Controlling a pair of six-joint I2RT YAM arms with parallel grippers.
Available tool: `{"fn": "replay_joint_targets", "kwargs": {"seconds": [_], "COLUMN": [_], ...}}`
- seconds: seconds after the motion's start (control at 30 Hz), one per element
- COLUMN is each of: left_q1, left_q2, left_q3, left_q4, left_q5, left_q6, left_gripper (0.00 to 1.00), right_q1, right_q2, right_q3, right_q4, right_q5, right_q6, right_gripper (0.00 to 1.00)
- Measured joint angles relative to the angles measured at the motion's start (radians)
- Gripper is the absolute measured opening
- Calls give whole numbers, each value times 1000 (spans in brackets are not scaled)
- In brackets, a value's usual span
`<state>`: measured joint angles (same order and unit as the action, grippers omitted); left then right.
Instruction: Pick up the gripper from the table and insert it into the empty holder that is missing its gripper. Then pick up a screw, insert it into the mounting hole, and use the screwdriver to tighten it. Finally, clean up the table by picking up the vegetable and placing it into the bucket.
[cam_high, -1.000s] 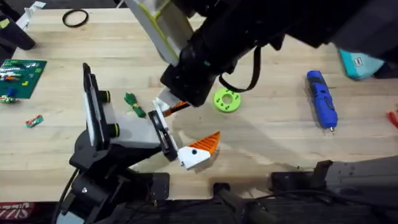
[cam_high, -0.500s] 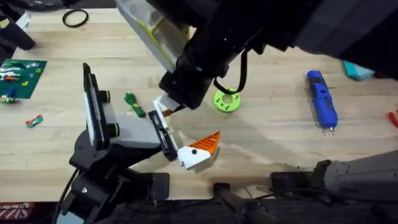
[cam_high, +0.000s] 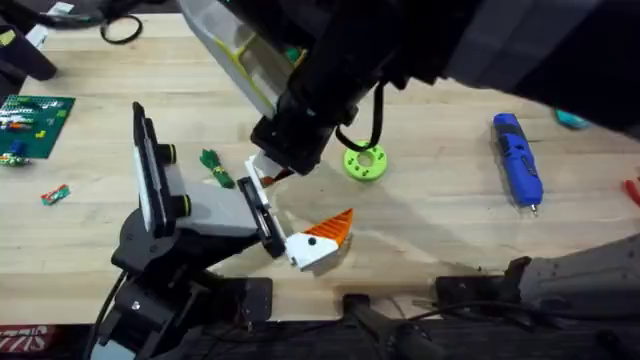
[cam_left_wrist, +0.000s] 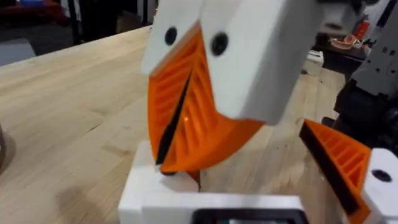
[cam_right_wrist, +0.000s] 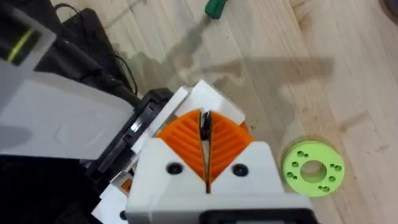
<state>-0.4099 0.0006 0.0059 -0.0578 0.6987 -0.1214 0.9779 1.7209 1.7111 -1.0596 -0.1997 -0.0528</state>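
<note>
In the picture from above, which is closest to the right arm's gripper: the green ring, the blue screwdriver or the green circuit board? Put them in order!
From the right gripper:
1. Lime-green ring, just beside it, toward the table's right.
2. Blue screwdriver and green circuit board: too close to call, on opposite sides, far right and far left.

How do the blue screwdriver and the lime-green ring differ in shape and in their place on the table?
The screwdriver is long and pen-shaped; the lime-green ring is round, with holes in it. The screwdriver lies out in the open on the right; the ring sits near the middle, close under the dark arm. Both rest on the wooden table.
</note>
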Motion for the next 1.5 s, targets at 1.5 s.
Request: {"fn": "replay_joint_targets", "kwargs": {"seconds": [1.5], "left_q1": [3], "left_q2": [1], "left_q3": [0], "left_q4": [-2], "left_q5": [2], "left_q6": [-8], "left_gripper": [983], "right_q1": [6], "right_q2": [13], "right_q3": [4], "right_q4": [27], "right_q5": [35], "right_q6": [-4], "right_gripper": [6]}}
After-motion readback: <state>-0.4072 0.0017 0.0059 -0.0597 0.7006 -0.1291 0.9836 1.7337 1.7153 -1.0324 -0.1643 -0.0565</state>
